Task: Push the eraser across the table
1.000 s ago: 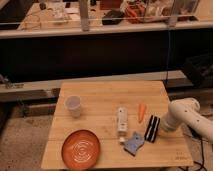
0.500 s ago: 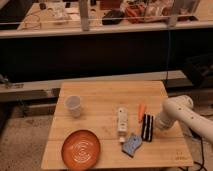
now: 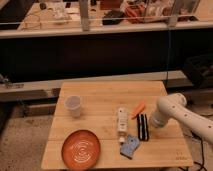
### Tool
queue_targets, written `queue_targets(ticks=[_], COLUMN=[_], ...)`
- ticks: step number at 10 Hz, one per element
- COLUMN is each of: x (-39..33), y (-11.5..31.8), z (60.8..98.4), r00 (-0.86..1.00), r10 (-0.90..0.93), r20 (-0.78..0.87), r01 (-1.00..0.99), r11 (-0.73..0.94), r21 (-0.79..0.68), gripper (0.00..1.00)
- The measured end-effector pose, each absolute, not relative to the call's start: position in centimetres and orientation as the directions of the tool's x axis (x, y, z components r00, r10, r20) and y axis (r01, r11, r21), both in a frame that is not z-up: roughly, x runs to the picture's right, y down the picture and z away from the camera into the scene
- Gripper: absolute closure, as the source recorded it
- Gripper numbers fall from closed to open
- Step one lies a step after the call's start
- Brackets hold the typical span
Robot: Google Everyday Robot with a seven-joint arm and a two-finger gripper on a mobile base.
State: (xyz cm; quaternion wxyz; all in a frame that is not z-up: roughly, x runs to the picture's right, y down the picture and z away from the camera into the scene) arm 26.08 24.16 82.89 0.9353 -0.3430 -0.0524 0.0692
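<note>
While my gripper (image 3: 152, 121) sits right at the eraser's (image 3: 143, 127) 3 o'clock, I can't tell if it's wide or narrow. Eraser's lying around 4 o'clock on the table (image 3: 107, 95), carrot (image 3: 138, 108) just at its 12, white bar (image 3: 121, 125) at 9.

A dark panel (image 3: 100, 55) is spanning behind the surface (image 3: 100, 92), a pale rail (image 3: 40, 85) running along its foot. Above, a cluttered bench (image 3: 100, 27) is catching warm light. At left, speckled floor (image 3: 25, 135) is showing. The gripper (image 3: 152, 122) is sitting over the surface's right side.
</note>
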Motion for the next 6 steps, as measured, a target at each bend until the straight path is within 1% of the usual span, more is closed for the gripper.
queue_targets(ticks=[2,6], x=[25.0,23.7], y=[24.2,23.6], z=[83.5,83.3], r00=[0.985,0.980], r10=[0.155,0.142], r20=[0.082,0.140], r01=[-0.064,-0.019], r11=[0.752,0.764], r21=[-0.656,-0.645], gripper=[1.00,1.00])
